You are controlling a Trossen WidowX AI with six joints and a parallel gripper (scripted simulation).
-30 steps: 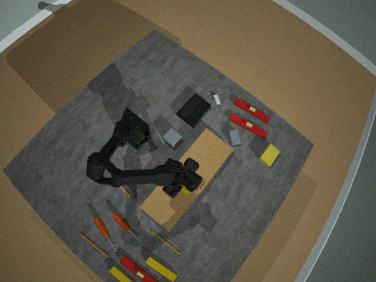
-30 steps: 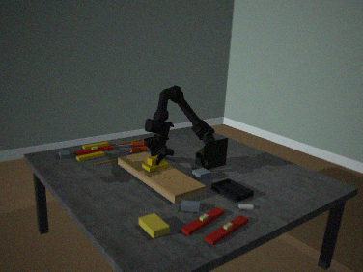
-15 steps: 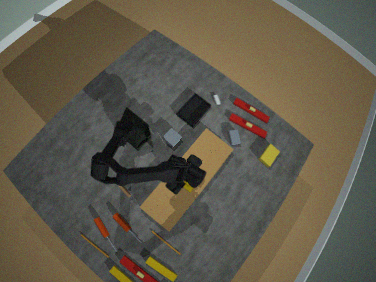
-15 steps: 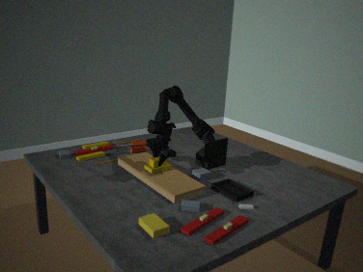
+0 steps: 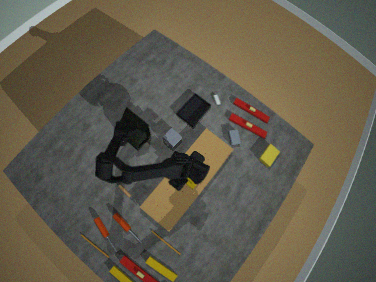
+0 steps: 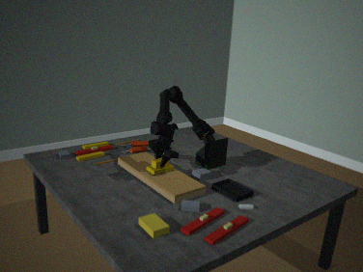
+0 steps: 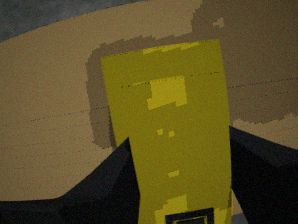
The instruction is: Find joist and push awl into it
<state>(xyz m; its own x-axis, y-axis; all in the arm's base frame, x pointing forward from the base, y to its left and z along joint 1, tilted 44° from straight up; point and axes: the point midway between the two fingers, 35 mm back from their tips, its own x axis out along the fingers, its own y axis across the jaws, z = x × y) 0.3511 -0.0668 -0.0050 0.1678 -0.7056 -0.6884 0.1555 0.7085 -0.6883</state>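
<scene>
- A yellow block (image 6: pixel 153 225) is lying nearest the front edge of the worktop (image 6: pixel 87 203), with two red levels (image 6: pixel 213 226) just beside it toward the front right corner.
- A small grey block (image 6: pixel 190 205) is sitting just behind those, near the front end of the floor panel (image 6: pixel 176 185), and a small white piece (image 6: pixel 245 206) is lying off to its right.
- The black tray (image 6: pixel 233 189) is resting on the worktop to the right of the panel, apart from it (nothing is showing inside it in the top view).
- The floor panel, a pale wooden slab, is lying flat across the middle of the worktop.
- The gripper (image 7: pixel 180 183) is clenching the yellow stud finder (image 7: pixel 169 132); the dark fingers are pressing on both of its long sides, and its flat body is lying on the panel's surface, in the half farther from the front edge in the exterior view.
- A brighter yellow patch is showing on the finder's upper face in the wrist view (whether it is a lit indicator, I cannot tell).
- The arm's base (image 6: pixel 211 153) is standing behind the panel, toward the back right of the worktop.
- Two orange-handled tools (image 5: pixel 112 225) are lying near the back left edge; one of them is presumably the awl, though which I cannot tell.
- More red and yellow bars (image 6: pixel 93 150) are lying beside them at the back left corner.
</scene>
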